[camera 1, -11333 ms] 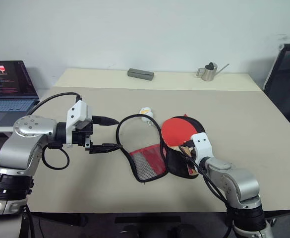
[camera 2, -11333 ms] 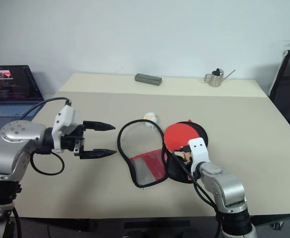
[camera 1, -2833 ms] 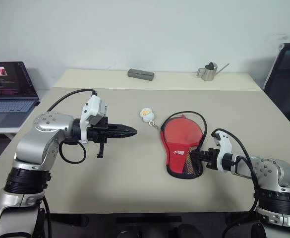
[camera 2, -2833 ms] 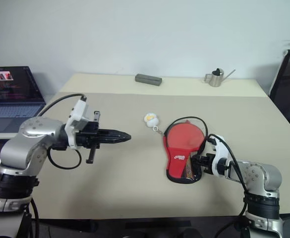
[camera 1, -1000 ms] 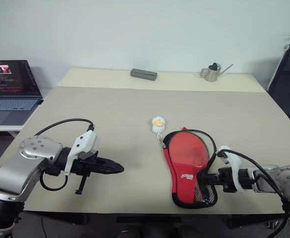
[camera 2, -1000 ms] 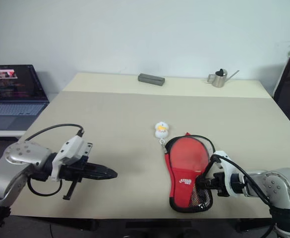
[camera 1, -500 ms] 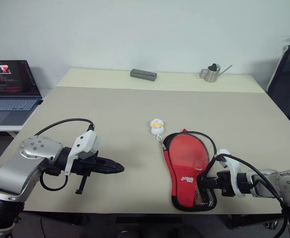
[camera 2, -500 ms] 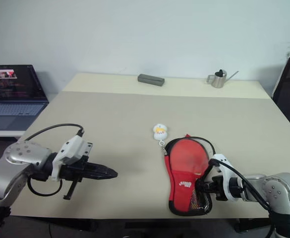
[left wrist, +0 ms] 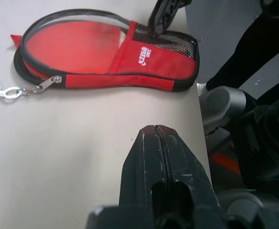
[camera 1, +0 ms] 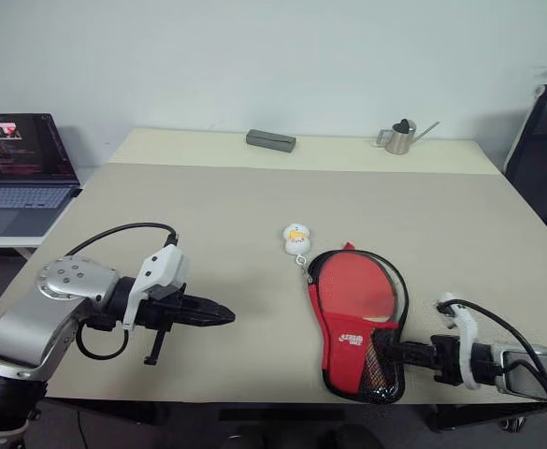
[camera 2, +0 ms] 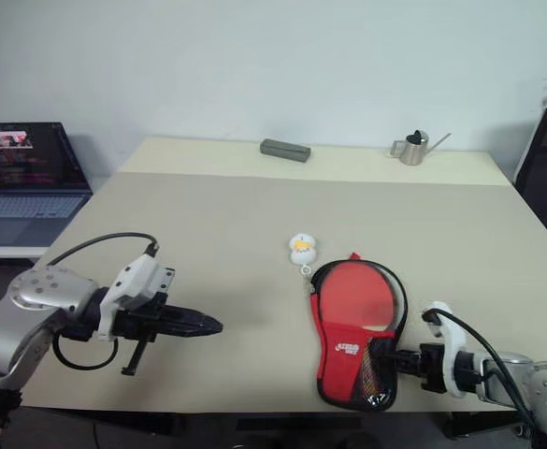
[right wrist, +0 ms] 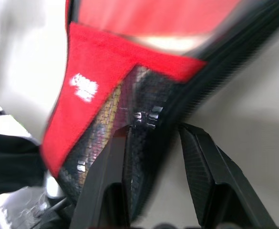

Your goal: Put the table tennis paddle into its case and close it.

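Note:
The case lies flat near the table's front right, red front and white logo up. Its black zip rim stands apart around the round end. Inside that end shows the red face of the table tennis paddle; its handle is hidden under the mesh pocket. My right gripper is at the case's narrow end. In the right wrist view its fingers stand apart, either side of the black edge. My left gripper hovers shut over bare table, well left of the case.
A white duck charm hangs on the case's zip pull. At the back of the table lie a grey box and a small metal watering can. A laptop sits at far left, a black chair at far right.
My right gripper has drawn back to the right along the table's front edge and its fingers have parted. The case's narrow end has shifted slightly with it. The left arm has stayed still.

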